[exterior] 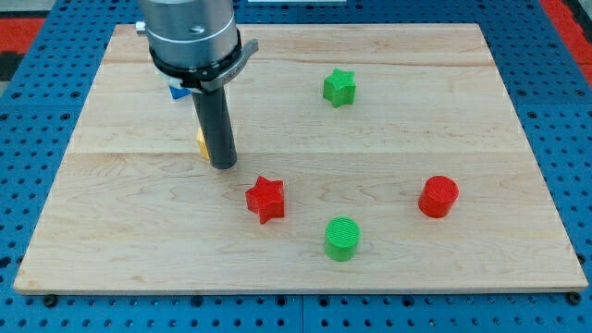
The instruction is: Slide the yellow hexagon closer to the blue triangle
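The yellow hexagon [201, 144] is mostly hidden behind the dark rod; only a thin yellow edge shows at the rod's left side. The blue triangle [178, 91] is also mostly hidden, a small blue and white piece showing under the arm's grey head toward the view's top left. My tip [223, 165] rests on the wooden board, touching or just right of the yellow hexagon. The blue triangle lies a short way above the hexagon, toward the view's top.
A green star [339, 87] lies at the upper middle. A red star [265, 198] lies just below and right of my tip. A green cylinder [342, 238] and a red cylinder [438, 196] lie lower right. The wooden board [444, 268] sits on a blue pegboard.
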